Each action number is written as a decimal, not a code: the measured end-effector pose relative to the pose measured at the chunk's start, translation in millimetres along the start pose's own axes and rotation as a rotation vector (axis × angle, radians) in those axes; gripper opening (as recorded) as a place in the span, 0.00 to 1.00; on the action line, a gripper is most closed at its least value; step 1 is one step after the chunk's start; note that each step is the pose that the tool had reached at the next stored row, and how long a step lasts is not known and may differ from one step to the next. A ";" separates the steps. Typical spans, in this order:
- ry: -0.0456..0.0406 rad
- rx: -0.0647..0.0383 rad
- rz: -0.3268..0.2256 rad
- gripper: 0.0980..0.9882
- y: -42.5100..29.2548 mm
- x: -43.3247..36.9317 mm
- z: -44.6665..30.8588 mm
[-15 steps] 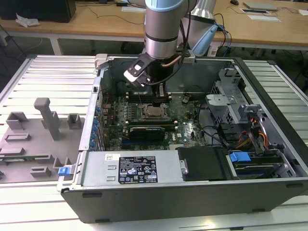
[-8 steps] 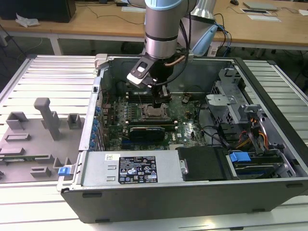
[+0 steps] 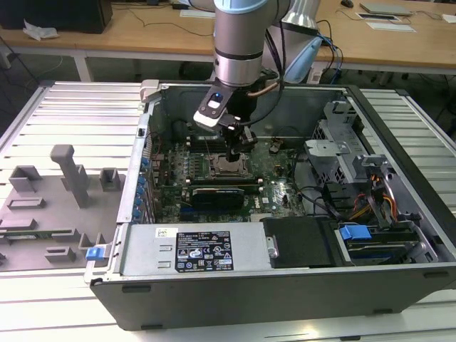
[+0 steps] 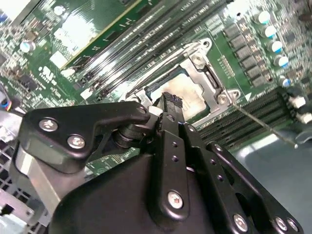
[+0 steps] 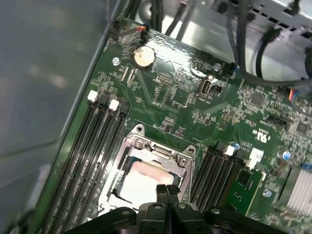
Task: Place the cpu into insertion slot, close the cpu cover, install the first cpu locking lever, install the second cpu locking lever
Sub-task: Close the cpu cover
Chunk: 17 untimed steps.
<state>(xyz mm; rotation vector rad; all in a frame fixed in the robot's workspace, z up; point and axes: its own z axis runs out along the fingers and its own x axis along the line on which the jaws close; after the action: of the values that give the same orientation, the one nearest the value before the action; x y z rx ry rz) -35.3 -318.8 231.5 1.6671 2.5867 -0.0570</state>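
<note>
Arm point(image 3: 241, 43): is showing a silver-grey cylindrical shell with a pale blue band at the joint. A white-and-black module point(image 3: 212, 107) with a small blue light is sitting at the wrist, and a thin coppery cable point(image 3: 265, 87) is looping beside it. Gripper point(image 4: 168, 100) point(image 5: 167, 187), in both wrist views: is presenting matte black linkage plates point(image 4: 83, 127) that are carrying round silver screws point(image 4: 174, 199).

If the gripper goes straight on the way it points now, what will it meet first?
Probably the cpu, close to the frame of the cpu cover; depth is unclear.
</note>
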 end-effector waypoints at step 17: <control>-0.0790 0.008 -0.395 0.01 -0.1 0.0 -0.1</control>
<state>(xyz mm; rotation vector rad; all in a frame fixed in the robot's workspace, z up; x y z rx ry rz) -35.4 -318.8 231.5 1.1060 2.8114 -0.1482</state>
